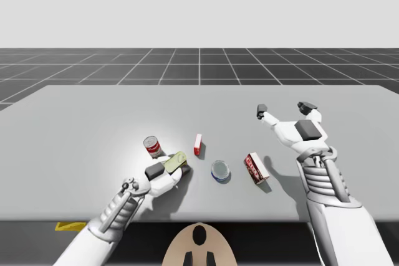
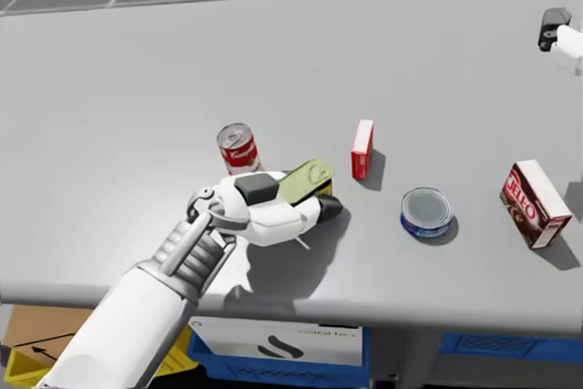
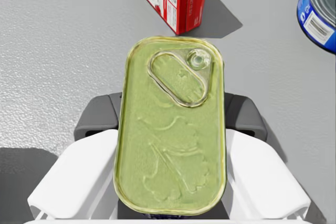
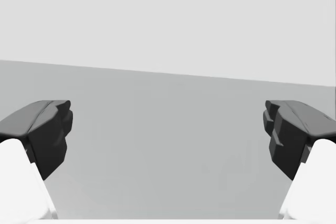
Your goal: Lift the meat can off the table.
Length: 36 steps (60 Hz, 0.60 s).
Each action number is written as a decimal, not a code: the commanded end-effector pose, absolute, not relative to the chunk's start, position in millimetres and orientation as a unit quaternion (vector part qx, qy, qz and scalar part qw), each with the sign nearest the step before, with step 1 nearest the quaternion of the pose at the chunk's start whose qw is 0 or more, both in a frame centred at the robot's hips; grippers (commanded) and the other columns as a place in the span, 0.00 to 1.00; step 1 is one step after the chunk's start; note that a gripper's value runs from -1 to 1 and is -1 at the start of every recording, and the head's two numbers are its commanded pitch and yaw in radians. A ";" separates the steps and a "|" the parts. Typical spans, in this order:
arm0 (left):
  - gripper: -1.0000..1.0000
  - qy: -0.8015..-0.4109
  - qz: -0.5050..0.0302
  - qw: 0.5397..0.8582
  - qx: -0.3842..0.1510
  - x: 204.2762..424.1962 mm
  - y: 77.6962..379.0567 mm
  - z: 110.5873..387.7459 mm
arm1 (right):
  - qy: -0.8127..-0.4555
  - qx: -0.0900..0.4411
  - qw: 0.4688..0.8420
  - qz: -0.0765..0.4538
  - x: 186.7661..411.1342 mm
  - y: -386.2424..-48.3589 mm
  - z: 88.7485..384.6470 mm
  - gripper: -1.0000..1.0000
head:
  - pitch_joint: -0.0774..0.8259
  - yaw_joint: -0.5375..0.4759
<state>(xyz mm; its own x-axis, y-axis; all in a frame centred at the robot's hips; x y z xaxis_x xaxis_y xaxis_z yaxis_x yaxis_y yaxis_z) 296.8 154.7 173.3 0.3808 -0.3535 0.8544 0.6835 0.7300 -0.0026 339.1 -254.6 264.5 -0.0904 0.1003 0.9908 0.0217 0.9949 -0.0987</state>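
— Two fingers (image 3: 97, 116) of my left gripper (image 3: 171, 115) are clamping the meat can (image 3: 170, 150) from both sides.
— Where's it sitting?
— It's tilting in my grip, just beside the red-and-white can (image 2: 238, 148), near the red box (image 2: 363, 148). My right gripper (image 4: 168, 135) is gaping wide, gripping nothing.

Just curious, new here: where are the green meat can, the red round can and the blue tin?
green meat can (image 3: 170, 135), left wrist view, lid's middle
red round can (image 2: 240, 156), head view, its side
blue tin (image 2: 426, 209), head view, its top
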 end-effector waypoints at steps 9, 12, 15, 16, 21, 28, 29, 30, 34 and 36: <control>1.00 -0.441 -0.328 0.818 -0.171 290.3 154.8 166.5 | -0.738 -0.042 0.673 0.028 338.6 -254.3 263.8 0.00 | 0.67 0.72; 1.00 -0.442 -0.329 0.817 -0.170 290.0 154.7 166.5 | -0.737 -0.042 0.674 0.028 338.8 -254.3 263.5 0.00 | 0.62 0.71; 1.00 -0.442 -0.329 0.817 -0.170 289.8 154.7 166.9 | -0.738 -0.043 0.673 0.028 338.9 -254.4 263.3 0.00 | 0.58 0.71; 1.00 -0.443 -0.329 0.816 -0.169 289.7 154.9 167.2 | -0.738 -0.043 0.673 0.028 338.8 -254.4 263.3 0.00 | 0.57 0.71; 1.00 -0.449 -0.329 0.814 -0.166 288.2 156.0 171.6 | -0.738 -0.043 0.673 0.029 338.7 -254.2 263.0 0.00 | 0.52 0.71; 1.00 -0.459 -0.330 0.808 -0.164 284.8 157.0 182.5 | -0.738 -0.043 0.673 0.029 338.9 -254.7 262.9 0.00 | 0.48 0.71; 1.00 -0.462 -0.332 0.806 -0.163 283.6 157.2 186.7 | -0.738 -0.042 0.673 0.028 338.9 -254.8 263.2 0.00 | 0.48 0.71; 1.00 -0.462 -0.332 0.806 -0.163 283.2 157.4 188.1 | -0.738 -0.043 0.673 0.028 338.8 -254.8 263.2 0.00 | 0.47 0.71; 1.00 -0.471 -0.335 0.801 -0.158 279.6 158.9 200.7 | -0.738 -0.042 0.673 0.028 338.8 -255.3 263.5 0.00 | 0.47 0.71; 1.00 -0.476 -0.335 0.798 -0.157 278.0 160.2 207.9 | -0.738 -0.042 0.673 0.027 338.9 -255.5 263.7 0.00 | 0.47 0.71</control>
